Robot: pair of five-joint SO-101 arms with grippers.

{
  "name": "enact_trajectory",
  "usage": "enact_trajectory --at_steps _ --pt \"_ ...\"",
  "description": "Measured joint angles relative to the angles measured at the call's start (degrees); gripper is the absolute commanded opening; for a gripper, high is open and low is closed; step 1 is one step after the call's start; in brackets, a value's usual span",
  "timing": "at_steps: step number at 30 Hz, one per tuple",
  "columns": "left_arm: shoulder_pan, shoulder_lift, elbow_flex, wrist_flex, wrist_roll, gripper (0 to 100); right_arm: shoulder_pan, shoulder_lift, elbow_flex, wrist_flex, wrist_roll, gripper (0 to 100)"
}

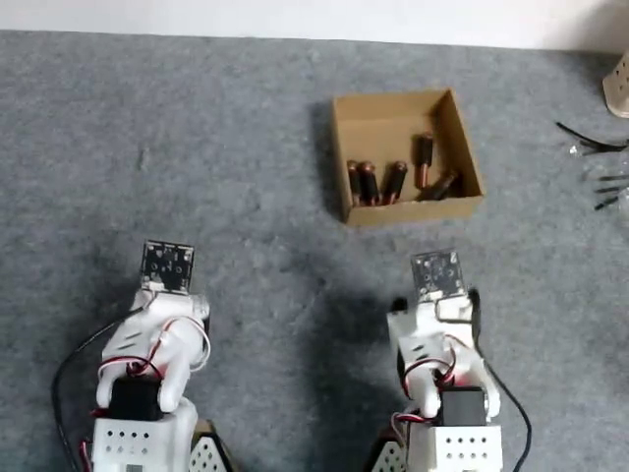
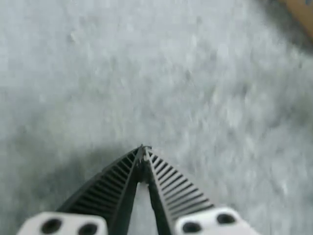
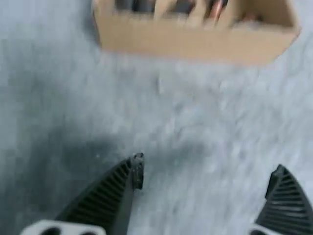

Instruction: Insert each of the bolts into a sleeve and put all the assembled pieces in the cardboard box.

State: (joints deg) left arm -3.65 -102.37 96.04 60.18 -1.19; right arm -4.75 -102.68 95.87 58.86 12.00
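Fingers together on my left gripper [image 2: 145,150], apart and empty on my right gripper [image 3: 209,165], I judge it best to rest clear of the cardboard box [image 1: 413,209] where the assembled pieces [image 1: 394,182] lie.

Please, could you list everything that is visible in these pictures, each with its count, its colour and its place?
cardboard box: one, brown, far side, right of centre.
assembled pieces: about five, copper and dark, lying inside the cardboard box.
table cover: one, grey, carpet-like, under everything.
thin dark items: several, black, at the right edge; too small to identify.
pale object: one, beige, far right corner, cut off.
left gripper: one, black fingers, shut, empty, above bare cover.
right gripper: one, black fingers, open, empty, short of the box.
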Motion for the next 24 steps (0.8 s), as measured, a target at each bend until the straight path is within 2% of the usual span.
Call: enact_trajectory --at_steps 4,6,24 --pt "0.0 0.0 0.0 12.4 0.0 1 0.0 0.0 0.0 8.1 0.0 35.4" --pt "0.0 0.0 0.0 15.2 0.0 1 0.0 0.0 0.0 10.2 0.0 35.4" --pt "0.0 0.0 0.0 16.2 -0.1 1 0.0 0.0 0.0 10.8 0.0 35.4"
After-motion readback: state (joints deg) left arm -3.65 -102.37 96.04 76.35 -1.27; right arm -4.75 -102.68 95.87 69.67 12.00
